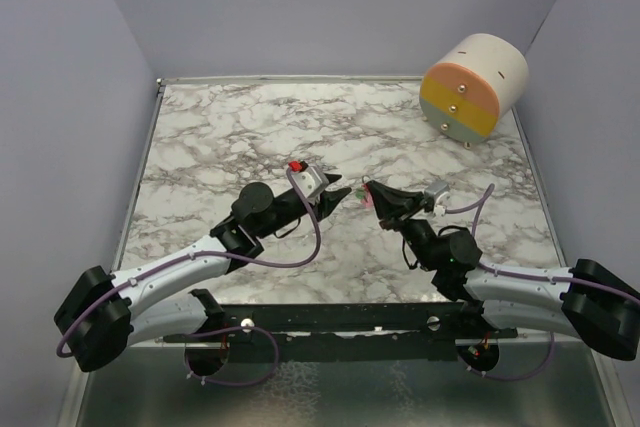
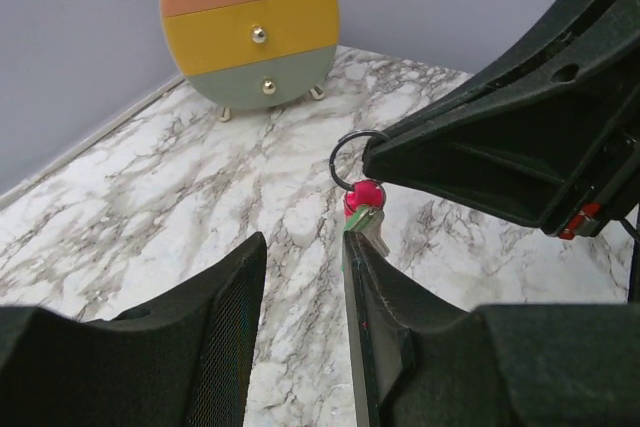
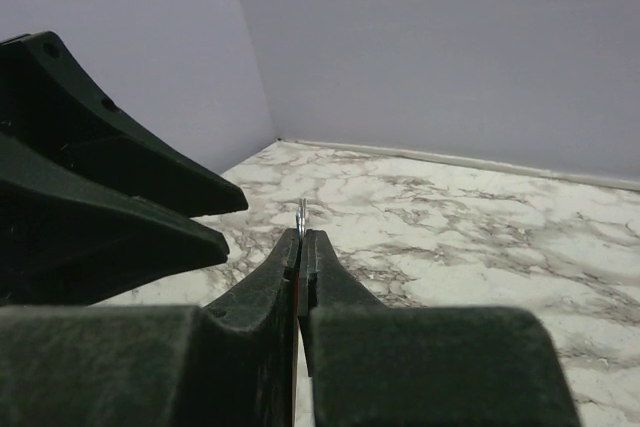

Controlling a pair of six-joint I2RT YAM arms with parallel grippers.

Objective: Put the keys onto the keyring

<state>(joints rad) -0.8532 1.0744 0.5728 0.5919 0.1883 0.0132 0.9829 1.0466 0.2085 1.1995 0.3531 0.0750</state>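
Marble table (image 1: 200, 127), purple walls. Left gripper (image 2: 302, 239) is part open and holds nothing. The green key (image 2: 353, 219) is just beyond its fingertip at 1 o'clock. Pink key (image 2: 364, 194) hangs at 6 o'clock of the keyring (image 2: 347, 155), which the right gripper (image 3: 301, 235) pinches tight. Likely the threading step; next calls for a fine grip on the green key. Can't tell if the green key is on.

We are reading no text, label, brand, number or sign in any of the three views.
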